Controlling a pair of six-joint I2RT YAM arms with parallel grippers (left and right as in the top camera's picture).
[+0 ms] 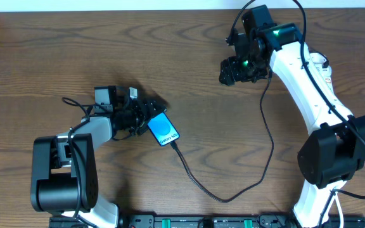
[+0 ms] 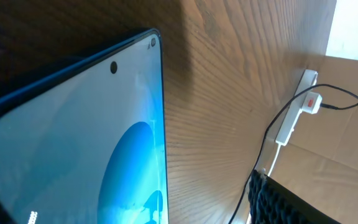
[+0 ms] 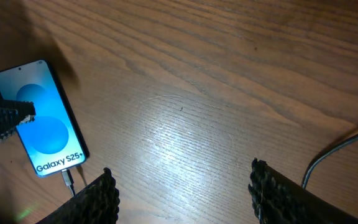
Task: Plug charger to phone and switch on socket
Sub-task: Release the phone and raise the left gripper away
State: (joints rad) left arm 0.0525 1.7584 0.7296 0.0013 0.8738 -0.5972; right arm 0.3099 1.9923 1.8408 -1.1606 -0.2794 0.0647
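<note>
The phone [image 1: 163, 130] lies flat on the wooden table, its light blue screen up and reading "Galaxy S25+" in the right wrist view [image 3: 45, 121]. The charger [image 1: 198, 183], a thin black cable, has its plug tip [image 3: 69, 178] at the phone's bottom edge and loops right across the table. My left gripper [image 1: 149, 117] is open over the phone's top end [image 2: 73, 143]; its one visible finger [image 2: 278, 199] stands apart from the phone's edge. My right gripper [image 1: 233, 71] is open and empty, high over bare table [image 3: 182, 186]. The white socket [image 2: 291, 118] with red markings lies far off.
The black cable [image 3: 334, 152] runs under the right arm toward the socket. A white plug with a red mark [image 2: 311, 101] sits on the strip. Brown cardboard [image 2: 340, 168] borders the table beyond it. The table's far edge [image 1: 106, 7] runs along the top.
</note>
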